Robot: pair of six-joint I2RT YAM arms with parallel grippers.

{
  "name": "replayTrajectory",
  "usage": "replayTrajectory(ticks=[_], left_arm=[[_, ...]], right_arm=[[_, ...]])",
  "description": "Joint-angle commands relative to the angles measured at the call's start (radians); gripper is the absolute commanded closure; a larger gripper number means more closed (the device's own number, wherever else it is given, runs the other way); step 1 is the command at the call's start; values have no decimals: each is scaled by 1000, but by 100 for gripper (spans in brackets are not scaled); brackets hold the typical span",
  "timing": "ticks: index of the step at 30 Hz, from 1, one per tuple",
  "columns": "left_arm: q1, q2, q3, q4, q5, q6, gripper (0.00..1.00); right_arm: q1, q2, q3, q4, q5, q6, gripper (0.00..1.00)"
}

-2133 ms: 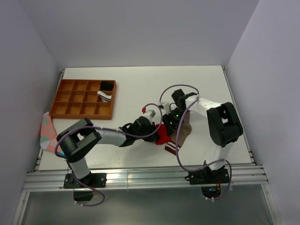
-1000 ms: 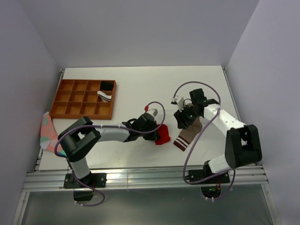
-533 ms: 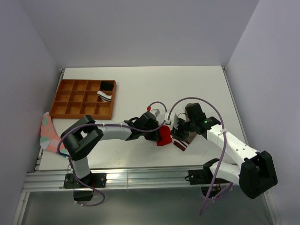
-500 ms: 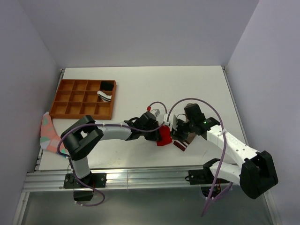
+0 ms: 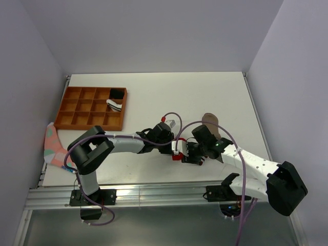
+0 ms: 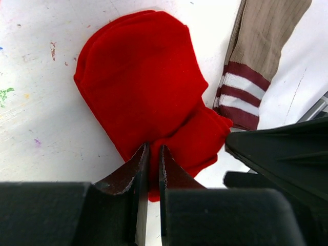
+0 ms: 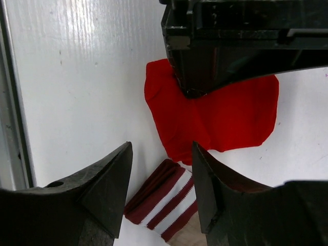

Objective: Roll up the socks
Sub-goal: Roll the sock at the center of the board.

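Observation:
The red sock (image 6: 138, 77) lies folded on the white table. My left gripper (image 6: 152, 154) is shut on its near edge, with fabric pinched between the two fingers. Right of it the tan-brown sock (image 6: 266, 31) lies stretched, its maroon-and-white striped cuff (image 7: 164, 200) close to the red sock (image 7: 220, 113). My right gripper (image 7: 161, 154) hovers open just above that cuff, its jaws wide apart with nothing between them. From the top, the left gripper (image 5: 171, 146) and the right gripper (image 5: 190, 154) almost meet over the red sock (image 5: 177, 156), and the tan toe (image 5: 210, 122) sticks out behind the right arm.
An orange compartment tray (image 5: 77, 110) stands at the back left, with rolled socks (image 5: 115, 100) in its right cells. A pink-and-teal sock (image 5: 51, 143) hangs over the table's left edge. The table's front rail (image 7: 10, 102) runs close to the right gripper.
My right arm has swung from the tan sock's middle toward the front and now hovers over the striped cuff, uncovering the toe. The left gripper still holds the red sock.

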Motion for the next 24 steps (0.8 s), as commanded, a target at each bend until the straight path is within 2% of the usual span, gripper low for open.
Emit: replayTrajectory(ticks=[1,14,23,24], left_arm=[[-6,57,-24,-114,-8,8,100],[-6,52,-34,-103,4,3,100],[-6,47,-31,-103,12,3,100],[-6,46,-33,-102,14,2,100]], right_arm=[[25,-14,-24,83,59,-22,43],[75,33,-72,228,132,-27,44],[115,78,-87,248,178,-27,46],[118,84,-92,252,184,-22,54]])
